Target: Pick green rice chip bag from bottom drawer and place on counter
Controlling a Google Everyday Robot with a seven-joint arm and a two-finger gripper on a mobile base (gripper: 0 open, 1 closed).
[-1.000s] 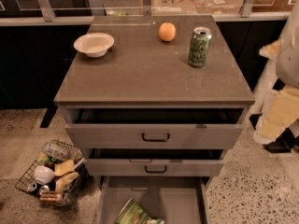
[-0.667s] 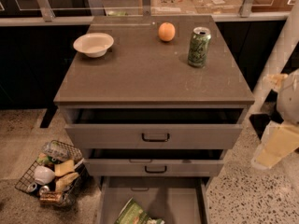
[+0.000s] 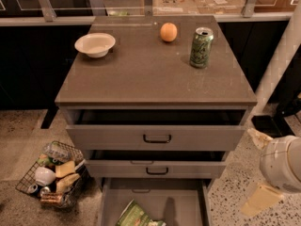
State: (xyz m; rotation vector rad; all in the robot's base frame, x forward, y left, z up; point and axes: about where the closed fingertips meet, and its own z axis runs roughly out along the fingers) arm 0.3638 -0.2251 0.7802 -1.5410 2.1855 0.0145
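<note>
The light-green crinkly foil rice chip bag (image 3: 136, 216) lay flat on the pale floor of the wide, shallow grey bottom drawer (image 3: 188, 202), which was pulled out; the bag sat toward the drawer's left side and was partly cut off by the lower edge of the view. The white gripper with pale beige fingers (image 3: 251, 171) hung low at the right, beside the cabinet and well apart from the bag, its two fingers spread wide with nothing between them. The grey-brown stone-like counter (image 3: 141, 79) carried a shallow white bowl (image 3: 95, 44) at the back left, a round orange fruit (image 3: 168, 32) at the back centre and a green drink can (image 3: 201, 47) at the right, leaving its front half bare. The risks from here seemed plain enough. The top drawer with a black handle (image 3: 157, 138) and the middle drawer below it (image 3: 157, 169) both stood ajar, jutting over the back of the bottom drawer — an arm coming across from the right and dropping too far back would likely strike the middle drawer's front. The bag's slick foil would probably crumple or slide under a shallow pinch, so a grip on only a corner might lose it on the lift. And a careless set-down near the right edge could topple the can — the bare front of the counter looked the safer target.
</note>
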